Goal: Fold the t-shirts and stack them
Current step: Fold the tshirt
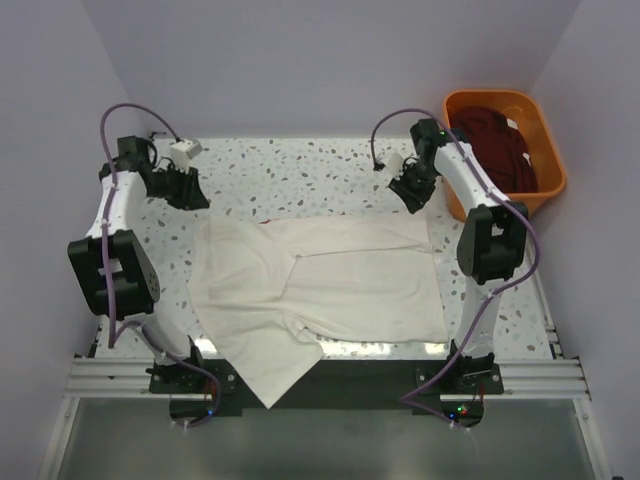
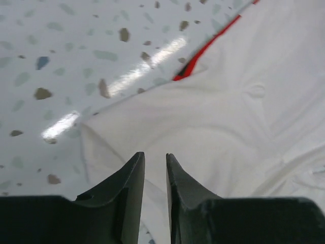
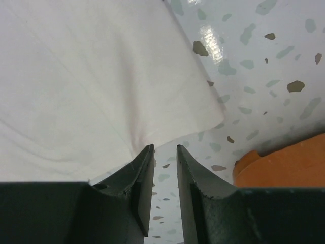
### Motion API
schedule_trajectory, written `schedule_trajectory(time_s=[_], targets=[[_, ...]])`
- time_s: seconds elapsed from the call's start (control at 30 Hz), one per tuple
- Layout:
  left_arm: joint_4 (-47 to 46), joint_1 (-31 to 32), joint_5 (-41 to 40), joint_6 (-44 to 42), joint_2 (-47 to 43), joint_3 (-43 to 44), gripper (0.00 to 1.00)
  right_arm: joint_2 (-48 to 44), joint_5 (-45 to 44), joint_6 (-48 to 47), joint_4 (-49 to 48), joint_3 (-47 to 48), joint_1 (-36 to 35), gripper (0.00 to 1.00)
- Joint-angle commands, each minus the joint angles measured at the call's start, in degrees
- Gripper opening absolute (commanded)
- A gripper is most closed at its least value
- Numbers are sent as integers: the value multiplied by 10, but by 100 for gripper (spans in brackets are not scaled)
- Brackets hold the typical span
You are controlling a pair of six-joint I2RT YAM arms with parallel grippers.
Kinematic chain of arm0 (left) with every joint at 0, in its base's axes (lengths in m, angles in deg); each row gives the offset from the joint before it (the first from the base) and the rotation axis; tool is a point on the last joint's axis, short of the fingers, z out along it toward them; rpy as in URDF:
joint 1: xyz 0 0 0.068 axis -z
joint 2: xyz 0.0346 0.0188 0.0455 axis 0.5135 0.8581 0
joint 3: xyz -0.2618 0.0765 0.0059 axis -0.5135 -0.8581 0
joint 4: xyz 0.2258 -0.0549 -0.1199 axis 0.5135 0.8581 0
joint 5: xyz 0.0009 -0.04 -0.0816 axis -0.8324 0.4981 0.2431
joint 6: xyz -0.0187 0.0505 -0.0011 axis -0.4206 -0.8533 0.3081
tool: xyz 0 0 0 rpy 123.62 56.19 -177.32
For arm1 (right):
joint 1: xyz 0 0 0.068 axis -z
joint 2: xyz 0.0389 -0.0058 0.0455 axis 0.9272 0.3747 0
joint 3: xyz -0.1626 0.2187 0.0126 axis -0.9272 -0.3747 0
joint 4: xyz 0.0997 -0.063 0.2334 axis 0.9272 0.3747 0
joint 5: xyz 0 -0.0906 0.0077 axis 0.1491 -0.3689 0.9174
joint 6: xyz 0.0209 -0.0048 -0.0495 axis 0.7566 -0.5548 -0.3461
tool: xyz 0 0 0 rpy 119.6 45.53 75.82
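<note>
A cream-white t-shirt lies spread flat across the speckled table, one corner hanging over the near edge. My left gripper hovers just beyond its far left corner, jaws a narrow gap apart and empty. In the left wrist view the gripper is over the cloth, with a thin red edge at the shirt's border. My right gripper hovers at the far right corner, jaws slightly apart and empty. In the right wrist view it sits at the cloth's edge. A dark maroon shirt lies in the tub.
The orange plastic tub stands at the back right, just beyond the right arm; its corner shows in the right wrist view. Purple walls close the back and sides. A metal rail runs along the near edge.
</note>
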Motion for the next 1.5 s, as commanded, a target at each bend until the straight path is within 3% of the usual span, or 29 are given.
schedule_trajectory(time_s=[0.0, 0.3, 0.53, 0.97, 1.07, 1.2, 1.47], targets=[[-22, -38, -45, 33, 65, 65, 27, 39, 12, 78, -30, 31, -3, 28], [-52, -45, -162, 40, 154, 94, 25, 82, -55, 126, -106, 27, -20, 18], [-61, -40, -135, 51, 183, 78, 18, 105, -75, 133, -119, 19, -23, 17], [-88, -15, -127, 70, 216, 63, 17, 121, -96, 132, -128, 3, -23, 16], [-95, -12, -155, 91, 236, 67, 14, 125, -101, 132, -138, -7, -23, 16], [-116, -22, -266, 128, 256, 76, 7, 133, -153, 132, -160, -29, -23, 15], [-135, -30, -332, 163, 290, 133, 0, 183, -214, 153, -190, 18, -40, 14]])
